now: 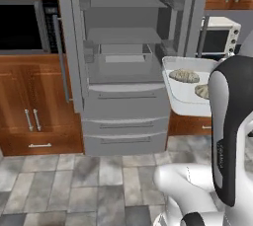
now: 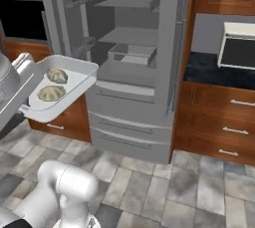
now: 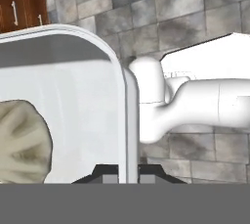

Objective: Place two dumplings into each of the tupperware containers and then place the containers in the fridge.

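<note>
Gripper (image 3: 128, 171) is pinched shut on the tray (image 3: 128, 120) rim, carrying it level so both dumplings (image 2: 52, 92) stay in. Fridge (image 2: 134, 53) stands open ahead of gripper, w/ no other tray on a shelf.

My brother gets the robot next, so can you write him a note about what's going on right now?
Hand: shut on the rim of a tupperware container, held up before the open fridge.
Two dumplings lie in it.
No other container sits on a fridge shelf.
Done: the held container is filled and lifted.
Left: set it in the fridge.
</note>
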